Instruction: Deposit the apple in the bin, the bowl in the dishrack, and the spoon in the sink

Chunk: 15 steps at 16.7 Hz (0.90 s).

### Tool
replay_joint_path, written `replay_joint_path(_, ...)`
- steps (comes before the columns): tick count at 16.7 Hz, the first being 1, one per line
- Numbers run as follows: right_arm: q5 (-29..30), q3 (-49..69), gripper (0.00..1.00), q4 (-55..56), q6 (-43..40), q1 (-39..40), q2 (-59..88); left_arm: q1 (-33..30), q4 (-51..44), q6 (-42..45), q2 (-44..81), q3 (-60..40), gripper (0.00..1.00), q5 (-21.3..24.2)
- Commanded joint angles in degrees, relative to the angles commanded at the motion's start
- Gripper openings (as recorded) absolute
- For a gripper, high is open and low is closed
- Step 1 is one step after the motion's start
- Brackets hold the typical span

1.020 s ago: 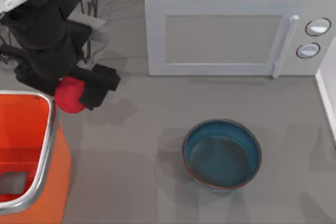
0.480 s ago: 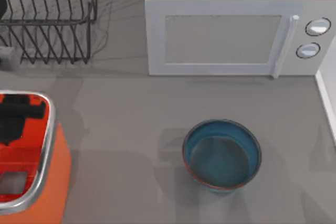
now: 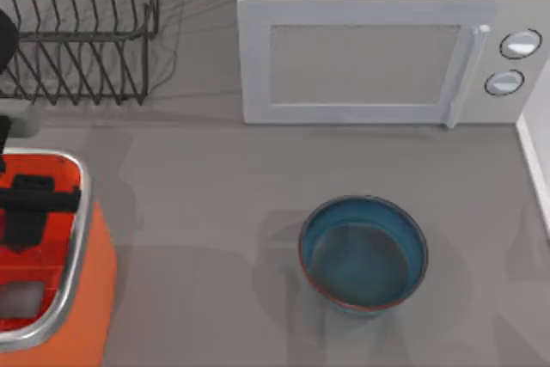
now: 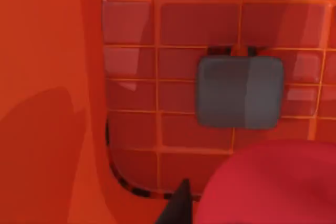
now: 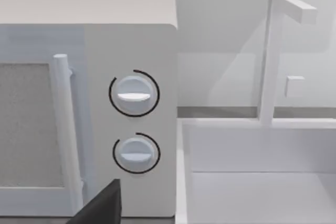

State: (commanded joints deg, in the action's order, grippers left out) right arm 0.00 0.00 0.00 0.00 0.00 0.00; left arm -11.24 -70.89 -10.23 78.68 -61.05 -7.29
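Your left gripper [image 3: 33, 212] sits over the open mouth of the bin [image 3: 79, 238], at the top view's left edge, with the dark fingers just inside the silver rim. The left wrist view looks straight down onto the bin's gridded red floor, and the apple [image 4: 273, 184] bulges into that view close to the camera, beside one dark fingertip [image 4: 178, 208]. From that closeness I judge the claw clamped on the apple, though the contact itself is out of frame, so treat that as probable, not confirmed.

The step in hand is the drop. Do it well as follows:
- Keep the fingers clear of the rim before you part them; a brush against the metal could knock the fruit outside.
- Part the fingers fully and let the apple fall cleanly onto the floor below.
- Lift straight up afterwards, not sideways.

The bowl [image 3: 363, 253] stands upright on the table, well apart from the bin, in front of the microwave [image 3: 378, 49]. The dishrack [image 3: 82, 32] stands behind the bin. Your right gripper [image 5: 100, 208] is parked facing the microwave dials, next to the sink [image 5: 262, 177]; I cannot tell whether its claw is apart or together.
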Motion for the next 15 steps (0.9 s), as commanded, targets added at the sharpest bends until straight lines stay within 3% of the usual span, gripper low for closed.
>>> replay_joint_path(5,0.0,0.0,1.0,0.0,0.0,0.0,0.0,1.27,8.31,1.32,0.87,7.92,0.0,-0.29)
replay_joint_path(9,0.0,0.0,1.0,0.0,0.0,0.0,0.0,1.37,8.81,1.38,0.88,8.42,0.0,-0.29)
replay_joint_path(15,0.0,0.0,1.0,0.0,0.0,0.0,0.0,1.37,8.81,1.38,0.88,8.42,0.45,-0.29)
